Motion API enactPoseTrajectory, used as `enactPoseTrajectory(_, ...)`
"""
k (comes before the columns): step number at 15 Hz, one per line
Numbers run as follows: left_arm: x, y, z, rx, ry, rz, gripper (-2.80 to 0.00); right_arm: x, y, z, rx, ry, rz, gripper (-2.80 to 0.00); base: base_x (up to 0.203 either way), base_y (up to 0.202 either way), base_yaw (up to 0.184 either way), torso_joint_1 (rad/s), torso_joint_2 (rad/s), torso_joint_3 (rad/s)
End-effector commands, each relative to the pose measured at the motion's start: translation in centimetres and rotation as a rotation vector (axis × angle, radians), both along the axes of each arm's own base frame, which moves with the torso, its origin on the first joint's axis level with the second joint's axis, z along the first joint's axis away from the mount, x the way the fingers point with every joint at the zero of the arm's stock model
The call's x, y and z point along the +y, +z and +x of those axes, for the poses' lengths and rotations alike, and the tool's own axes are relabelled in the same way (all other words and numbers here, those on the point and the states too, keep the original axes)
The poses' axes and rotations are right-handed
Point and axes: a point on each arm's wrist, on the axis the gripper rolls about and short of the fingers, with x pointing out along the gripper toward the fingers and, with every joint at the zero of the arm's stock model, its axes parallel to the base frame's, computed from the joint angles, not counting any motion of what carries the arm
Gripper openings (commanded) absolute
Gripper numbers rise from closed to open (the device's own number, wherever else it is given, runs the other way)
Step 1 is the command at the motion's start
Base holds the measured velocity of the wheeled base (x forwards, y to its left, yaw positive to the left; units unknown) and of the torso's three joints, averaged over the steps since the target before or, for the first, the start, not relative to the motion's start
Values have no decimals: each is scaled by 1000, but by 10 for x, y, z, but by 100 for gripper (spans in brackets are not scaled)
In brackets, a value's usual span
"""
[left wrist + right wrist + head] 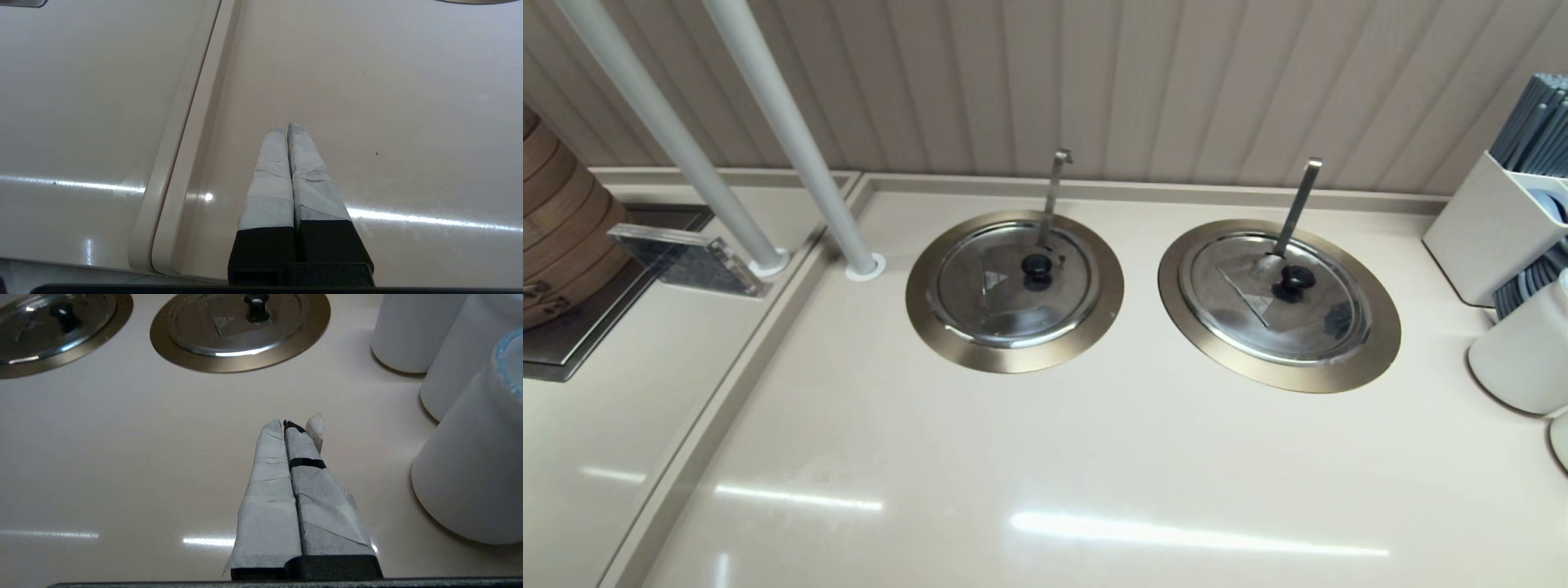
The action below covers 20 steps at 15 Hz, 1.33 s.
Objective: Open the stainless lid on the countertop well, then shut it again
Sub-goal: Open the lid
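Note:
The stainless lid (1241,314) lies shut and flat on the countertop well, whose bronze rim ring (1372,343) is at the right of the head view. Its black knob (1293,280) sits on the wedge flap, and the flat-tipped steel handle (1297,208) leans out of the notch behind it. In the right wrist view the same lid (241,330) and rim ring (237,364) lie well ahead of my right gripper (284,424), which is shut and empty over bare counter. My left gripper (286,127) is shut and empty over the counter by a raised seam. Neither arm shows in the head view.
The twin lid (1013,286) with the upright hook-tipped handle (1055,192) sits to the left. White cups (1523,351) and a cutlery holder (1490,229) crowd the right edge. Two white poles (792,139), a clear sign block (686,257) and bamboo steamers (556,220) stand at left.

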Motion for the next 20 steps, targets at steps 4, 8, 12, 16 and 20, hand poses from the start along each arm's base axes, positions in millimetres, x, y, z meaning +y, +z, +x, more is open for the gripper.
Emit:
enactPoseTrajectory(4,0,0,0,1,0,0,-280,0,69,29,160,-8,22,-280,0,0,0,0,0,0)
enactPoseTrajectory(8,0,0,0,1,0,0,-280,-1,90,114,494,-13,29,-280,0,0,0,0,0,0)
enactPoseTrajectory(12,0,0,0,1,0,0,-280,0,96,204,607,1,27,-280,0,0,0,0,0,0)
enactPoseTrajectory(16,0,0,0,1,0,0,-280,11,102,264,327,53,2,0,0,0,0,0,0,0)
enactPoseTrajectory(20,0,0,0,1,0,0,-280,19,78,287,132,96,5,0,0,0,0,0,0,0)
